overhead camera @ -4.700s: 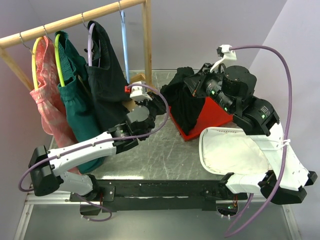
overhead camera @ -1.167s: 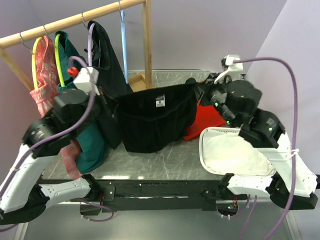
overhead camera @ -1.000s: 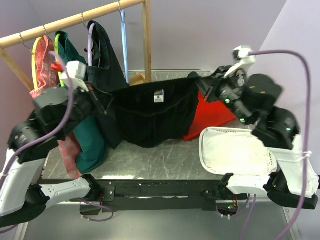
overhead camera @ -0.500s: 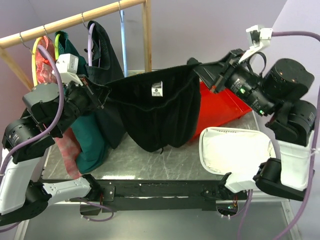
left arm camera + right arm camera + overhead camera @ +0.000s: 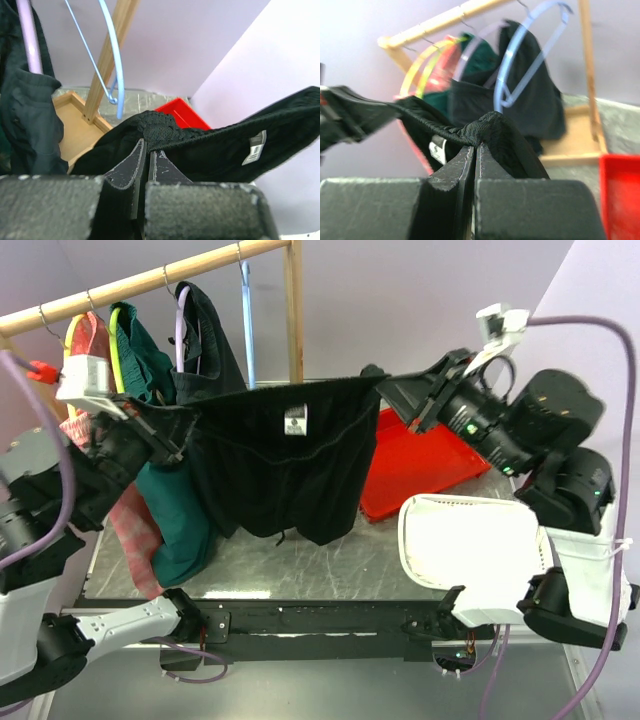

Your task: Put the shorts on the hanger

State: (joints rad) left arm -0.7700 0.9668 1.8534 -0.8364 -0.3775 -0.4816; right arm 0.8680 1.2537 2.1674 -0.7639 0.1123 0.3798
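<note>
At the far left, a wooden rail (image 5: 140, 282) carries pink checked shorts (image 5: 133, 535) on a yellow hanger (image 5: 71, 345). Next to them hang dark green shorts (image 5: 170, 525) on a yellow-green hanger (image 5: 114, 350), then a black garment (image 5: 212, 345) on a purple hanger (image 5: 180, 325).

In front of these clothes, the left gripper (image 5: 172, 430) is pinched tight on the left end of the waistband of the shorts (image 5: 290, 480). Its wrist view shows the two fingers nearly together with the gathered black hem between them.

The shorts are held up above the metal table (image 5: 300, 560), the waistband stretched in an almost level line between the two arms. The legs hang down and a small white label (image 5: 296, 420) shows inside the band.

Behind the waistband, the hanger (image 5: 247, 330) dangles bare from the right end of the rail. It is beside the wooden upright and apart from the shorts.

The right gripper (image 5: 387, 390) is clamped on the right end of the waistband, with its fingers nearly together around the bunched fabric.

A red tray (image 5: 430, 460) lies on the table under the right arm, and a white bin (image 5: 470, 550) sits nearer, at the right edge.
</note>
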